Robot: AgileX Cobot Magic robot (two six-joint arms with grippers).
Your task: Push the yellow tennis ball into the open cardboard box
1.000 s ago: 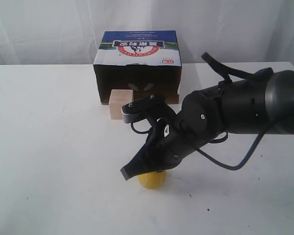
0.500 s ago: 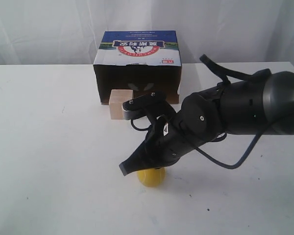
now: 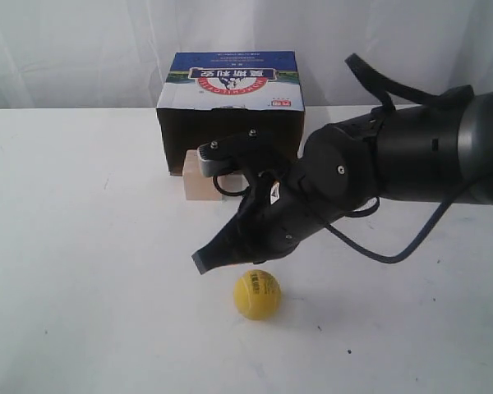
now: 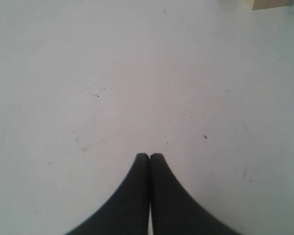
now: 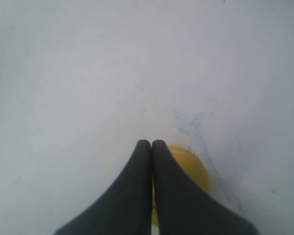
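The yellow tennis ball lies on the white table, in front of and well apart from the open cardboard box, whose dark opening faces the front. My right gripper is shut and hangs just above and left of the ball, its arm reaching in from the right. In the right wrist view the ball peeks out from behind the closed fingers of the right gripper. My left gripper is shut over bare table. The left arm does not show in the exterior view.
A pale wooden cube stands just in front of the box's left part, between box and ball; a corner of the cube shows in the left wrist view. The white table stretches wide to the left.
My right gripper has lifted and drawn back toward the box, uncovering the ball. The ball sits slightly nearer the front than before.
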